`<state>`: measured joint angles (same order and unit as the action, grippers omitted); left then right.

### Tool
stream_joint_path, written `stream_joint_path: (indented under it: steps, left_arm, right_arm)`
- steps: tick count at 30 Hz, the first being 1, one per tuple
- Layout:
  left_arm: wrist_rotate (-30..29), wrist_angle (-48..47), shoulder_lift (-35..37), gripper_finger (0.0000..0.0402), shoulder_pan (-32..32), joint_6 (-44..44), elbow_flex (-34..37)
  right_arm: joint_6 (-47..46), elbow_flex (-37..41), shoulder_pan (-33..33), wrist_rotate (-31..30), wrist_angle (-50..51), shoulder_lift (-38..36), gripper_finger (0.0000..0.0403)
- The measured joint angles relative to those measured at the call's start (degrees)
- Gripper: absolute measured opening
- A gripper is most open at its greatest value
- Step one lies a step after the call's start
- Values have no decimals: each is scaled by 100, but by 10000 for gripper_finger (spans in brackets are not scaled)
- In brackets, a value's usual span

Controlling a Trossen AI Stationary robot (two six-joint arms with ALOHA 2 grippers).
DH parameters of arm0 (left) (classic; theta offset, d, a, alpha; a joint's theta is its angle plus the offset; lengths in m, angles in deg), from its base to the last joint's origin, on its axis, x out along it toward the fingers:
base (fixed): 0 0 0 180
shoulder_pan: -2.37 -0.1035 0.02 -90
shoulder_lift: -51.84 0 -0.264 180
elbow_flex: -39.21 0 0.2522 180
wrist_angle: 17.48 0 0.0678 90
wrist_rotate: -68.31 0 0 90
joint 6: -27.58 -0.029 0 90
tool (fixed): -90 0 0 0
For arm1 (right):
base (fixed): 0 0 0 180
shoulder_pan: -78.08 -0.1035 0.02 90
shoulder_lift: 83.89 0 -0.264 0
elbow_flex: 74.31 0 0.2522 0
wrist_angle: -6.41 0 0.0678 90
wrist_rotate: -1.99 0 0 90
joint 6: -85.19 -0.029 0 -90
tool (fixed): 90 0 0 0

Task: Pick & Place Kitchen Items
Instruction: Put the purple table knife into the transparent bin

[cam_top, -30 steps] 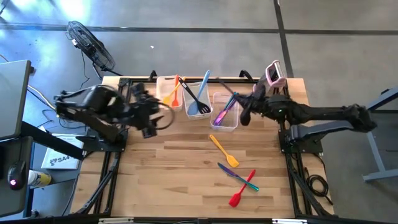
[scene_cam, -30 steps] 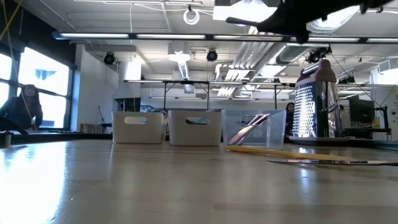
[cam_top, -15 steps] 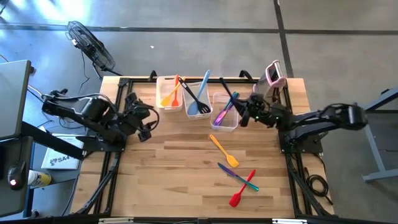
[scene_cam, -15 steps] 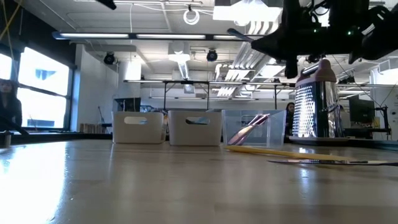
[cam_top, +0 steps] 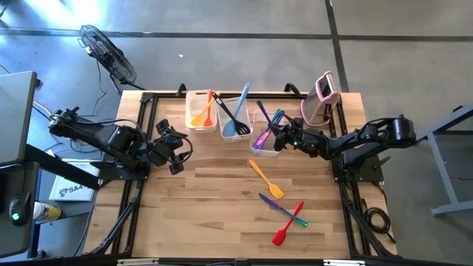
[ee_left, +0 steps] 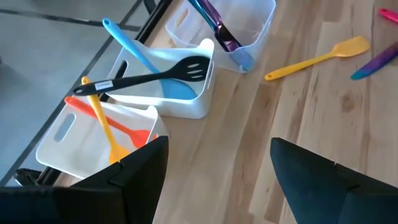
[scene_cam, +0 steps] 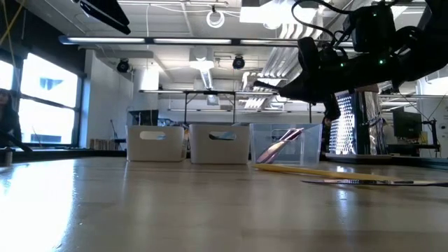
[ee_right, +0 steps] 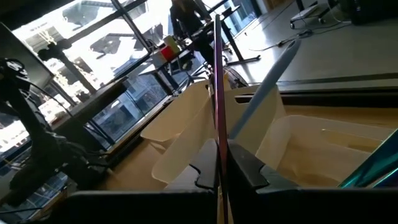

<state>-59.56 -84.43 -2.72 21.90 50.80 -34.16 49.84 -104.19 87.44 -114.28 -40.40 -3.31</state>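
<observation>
My right gripper [cam_top: 276, 136] is at the right-hand clear tub [cam_top: 267, 140], shut on a slim dark utensil [cam_top: 264, 115]. The tub holds a purple utensil [ee_left: 214, 25] and a teal one [cam_top: 278, 116], leaning on its rim. The middle tub [cam_top: 235, 122] holds a light blue spatula [ee_left: 146, 59] and a black slotted turner [ee_left: 158, 76]. The left tub [cam_top: 201, 111] holds orange and yellow utensils [ee_left: 109, 127]. A yellow spatula [cam_top: 265, 179], a blue-purple utensil [cam_top: 274, 205] and a red one [cam_top: 288, 225] lie flat on the table. My left gripper [cam_top: 175, 150] is open and empty at the table's left. My right gripper pinches the dark utensil's thin handle [ee_right: 217, 146] between its two fingers [ee_right: 249, 169]. The fingers come from the table's right, roughly level. The handle sticks out past the fingertips toward the far left, over the clear tub; which end is held is hidden by the gripper.
A pink-and-white upright grater [cam_top: 324, 91] stands at the far right corner, behind my right arm. The three tubs stand in a row along the far edge. Bare wood [cam_top: 199, 199] lies on the near left of the table.
My right gripper has gone down and toward the table's left, carrying the dark utensil to the clear tub; it stays shut. My left arm has dropped lower.
</observation>
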Motion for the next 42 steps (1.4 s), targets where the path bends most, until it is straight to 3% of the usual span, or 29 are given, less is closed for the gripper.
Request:
stream_joint_path:
  steps: [6,14,21,33,42]
  left_arm:
    - [19,38,0,276,0,-29,17]
    - [34,38,0,276,0,-17,17]
    - [192,38,0,276,0,66,17]
    - [127,40,-2,276,0,110,17]
    - [129,38,-2,276,0,111,17]
  right_arm:
    - [98,-86,0,-89,120,-1,4]
    - [783,-827,7,-87,1358,-1,4]
    - [957,-857,11,-204,1758,31,4]
    - [707,-848,1,38,1129,1077,4]
    - [901,-850,27,-41,909,1221,4]
